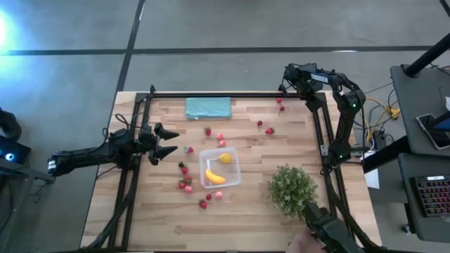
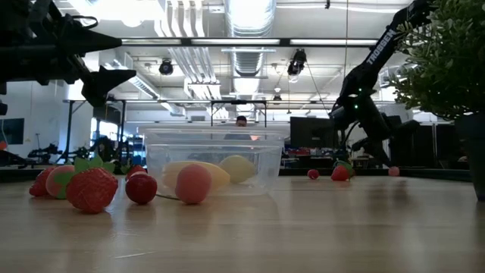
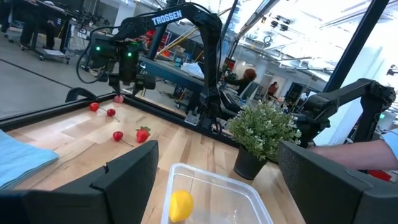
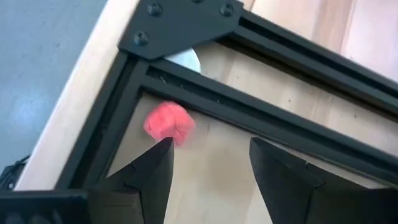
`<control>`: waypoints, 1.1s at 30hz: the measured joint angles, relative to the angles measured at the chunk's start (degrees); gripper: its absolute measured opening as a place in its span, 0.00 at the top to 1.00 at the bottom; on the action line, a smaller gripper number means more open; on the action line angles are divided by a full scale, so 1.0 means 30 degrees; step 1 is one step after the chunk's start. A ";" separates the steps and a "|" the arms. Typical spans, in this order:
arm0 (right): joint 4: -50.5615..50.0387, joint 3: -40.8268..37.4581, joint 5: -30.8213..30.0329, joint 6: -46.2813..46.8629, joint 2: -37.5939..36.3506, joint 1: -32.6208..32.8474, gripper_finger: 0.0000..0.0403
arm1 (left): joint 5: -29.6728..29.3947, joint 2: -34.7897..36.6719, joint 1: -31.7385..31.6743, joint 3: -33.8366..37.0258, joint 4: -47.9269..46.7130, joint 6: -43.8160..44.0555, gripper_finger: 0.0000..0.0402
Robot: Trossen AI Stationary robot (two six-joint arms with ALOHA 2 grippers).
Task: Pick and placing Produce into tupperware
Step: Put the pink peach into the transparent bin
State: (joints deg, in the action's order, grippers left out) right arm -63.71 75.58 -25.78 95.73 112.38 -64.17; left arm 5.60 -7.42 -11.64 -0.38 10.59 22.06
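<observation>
The tupperware point(image 1: 219, 169) is a clear square tub on the middle of the table, holding a banana point(image 1: 214, 177) and a lemon point(image 1: 225, 158). Red and pink strawberries lie scattered around it, some near the tub point(image 1: 184, 184) and some toward the far right point(image 1: 269, 131). My left gripper point(image 1: 165, 140) hangs open above the table, left of the tub; its wrist view looks over the tub point(image 3: 211, 193) and the lemon point(image 3: 181, 205). My right gripper point(image 4: 211, 162) is open, low at the far right frame corner point(image 1: 285, 88). A pink fruit point(image 4: 168, 123) lies just off one fingertip point(image 4: 163, 149). My right gripper points down into the frame corner with one fingertip right against the edge of the pink fruit point(image 4: 171, 138), which rests on the table. I cannot tell whether the fingertip touches it. The other finger stands well apart from it.
A black frame rail point(image 4: 205, 87) boxes in the corner beside the pink fruit. A bushy potted plant point(image 1: 292, 188) stands near the right front, with a person's arm point(image 3: 354, 152) beside it. A teal cloth point(image 1: 208, 107) lies at the far edge.
</observation>
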 joint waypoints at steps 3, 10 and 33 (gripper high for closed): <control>0.0018 -0.0081 -0.0006 0.0481 0.0000 -0.0118 0.50 | -0.0006 -0.0015 0.0001 0.0000 0.0000 0.0000 0.22; 0.0107 -0.0134 -0.0573 0.1589 0.0121 -0.0241 0.50 | 0.0001 0.0015 -0.0006 0.0000 0.0007 0.0000 0.22; 0.1160 0.0122 -0.0756 0.0588 -0.0060 -0.0287 0.53 | -0.0007 -0.0006 0.0000 0.0000 -0.0006 0.0000 0.22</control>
State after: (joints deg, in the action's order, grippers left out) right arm -60.23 75.95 -28.05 97.50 112.20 -65.03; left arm 5.58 -7.44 -11.64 -0.38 10.57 22.06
